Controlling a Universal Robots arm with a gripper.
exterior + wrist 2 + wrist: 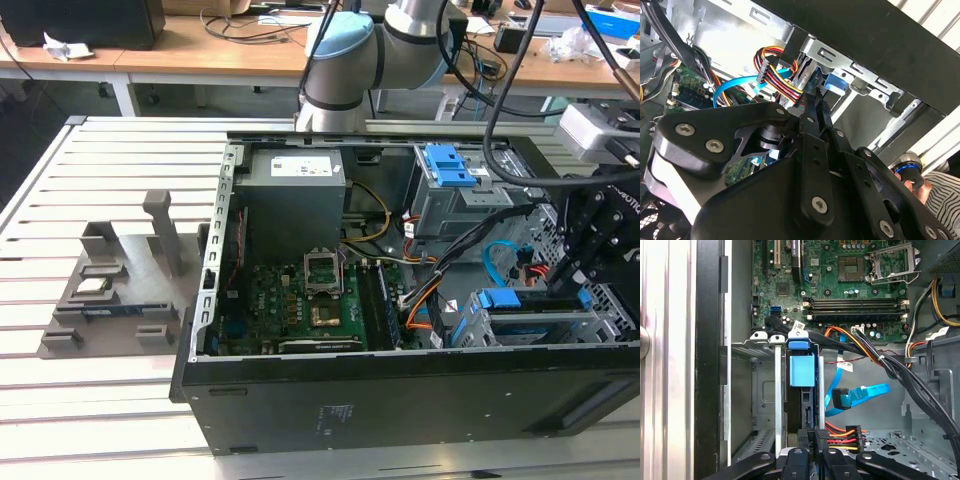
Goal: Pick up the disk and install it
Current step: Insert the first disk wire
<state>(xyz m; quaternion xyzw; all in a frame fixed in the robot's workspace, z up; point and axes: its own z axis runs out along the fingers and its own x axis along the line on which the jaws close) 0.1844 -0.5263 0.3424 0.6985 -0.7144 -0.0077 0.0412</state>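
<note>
Exterior view puts your pincer (578,268) low over the drive cage at the open computer case's (400,400) near corner on the exterior view's right, and the disk (530,325) sits in that cage, its blue rail showing. First wrist view shows you the disk (802,390) standing edge-on in its bay, blue tab toward the motherboard (840,280), with the fingertips (812,437) drawn together against its cabled end, closed on it

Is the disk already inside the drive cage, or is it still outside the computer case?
Inside: the disk stands on edge in a drive cage slot, with the gripper at its rear end.
</note>
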